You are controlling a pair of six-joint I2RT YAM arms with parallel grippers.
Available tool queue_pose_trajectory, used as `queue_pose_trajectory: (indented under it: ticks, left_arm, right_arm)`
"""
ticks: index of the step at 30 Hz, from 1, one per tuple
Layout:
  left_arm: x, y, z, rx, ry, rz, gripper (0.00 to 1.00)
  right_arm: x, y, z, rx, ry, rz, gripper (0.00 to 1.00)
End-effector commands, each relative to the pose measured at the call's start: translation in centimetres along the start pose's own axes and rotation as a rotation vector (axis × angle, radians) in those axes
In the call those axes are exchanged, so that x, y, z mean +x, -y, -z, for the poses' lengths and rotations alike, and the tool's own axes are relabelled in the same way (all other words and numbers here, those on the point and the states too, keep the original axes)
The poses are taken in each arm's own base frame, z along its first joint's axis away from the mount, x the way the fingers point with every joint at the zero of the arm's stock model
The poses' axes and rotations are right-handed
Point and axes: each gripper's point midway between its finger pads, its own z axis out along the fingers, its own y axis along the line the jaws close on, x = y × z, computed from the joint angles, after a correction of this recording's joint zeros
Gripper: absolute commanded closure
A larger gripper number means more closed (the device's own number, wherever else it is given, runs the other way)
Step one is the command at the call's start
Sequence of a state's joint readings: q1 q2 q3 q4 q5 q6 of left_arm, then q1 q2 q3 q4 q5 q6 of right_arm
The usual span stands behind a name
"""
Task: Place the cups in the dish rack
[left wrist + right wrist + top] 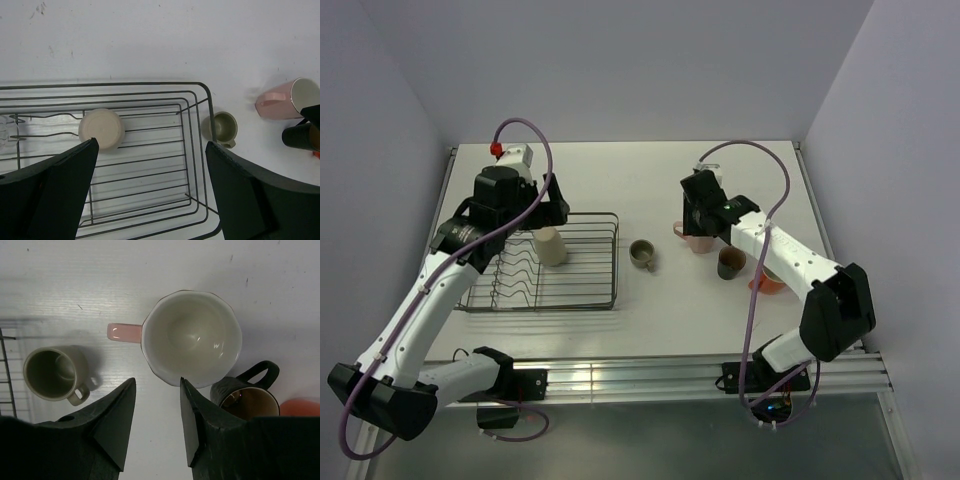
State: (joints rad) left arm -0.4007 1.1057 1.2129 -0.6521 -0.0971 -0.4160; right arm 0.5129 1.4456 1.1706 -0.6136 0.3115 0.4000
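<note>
The dark wire dish rack [616, 262] lies at centre left. The beige tumbler [551, 246] stands upside down in it, base up in the left wrist view [101, 128]. A clear glass [4, 132] shows faintly at the rack's left end. My left gripper [151, 150] is open and empty above the rack. The olive-green cup [643, 254], pink mug [192, 337], dark brown mug [730, 263] and orange mug [767, 278] stand on the table right of the rack. My right gripper [157, 382] is open and empty, just short of the pink mug's near rim.
The olive cup [50, 374] stands left of my right gripper, close to the rack's end. The brown mug [250, 400] stands just to the front right of the pink mug, with the orange mug [300, 406] beyond it. White walls enclose the table on three sides.
</note>
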Motion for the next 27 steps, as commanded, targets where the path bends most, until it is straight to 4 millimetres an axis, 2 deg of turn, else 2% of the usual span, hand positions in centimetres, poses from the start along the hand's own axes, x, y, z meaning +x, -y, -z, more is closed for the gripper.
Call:
queue_pose_trajectory:
  ticks: [1, 6, 18, 25, 27]
  left_arm:
    - [-1.2, 0.9, 0.7, 0.043, 0.057, 0.008, 0.04]
    - [-1.1, 0.9, 0.6, 0.046, 0.051, 0.006, 0.04]
    - [-0.5, 0.7, 0.1, 0.035, 0.031, 0.007, 0.04]
    - [-0.5, 0.6, 0.1, 0.031, 0.031, 0.007, 0.05]
    - [-0.4, 0.5, 0.1, 0.029, 0.03, 0.007, 0.04]
  right_arm:
    - [-1.7, -0.3, -0.5, -0.014, 0.034, 0.012, 0.52]
    - [-1.2, -0.9, -1.5, -0.03, 0.0, 0.039, 0.53]
    - [-0.5, -0.9, -4.0, 0.003, -0.05, 0.066, 0.55]
    - [0.4, -0.7, -5.0, 0.007, -0.089, 0.073, 0.61]
    - [0.6, -0.7, -5.1, 0.003, -0.094, 0.073, 0.68]
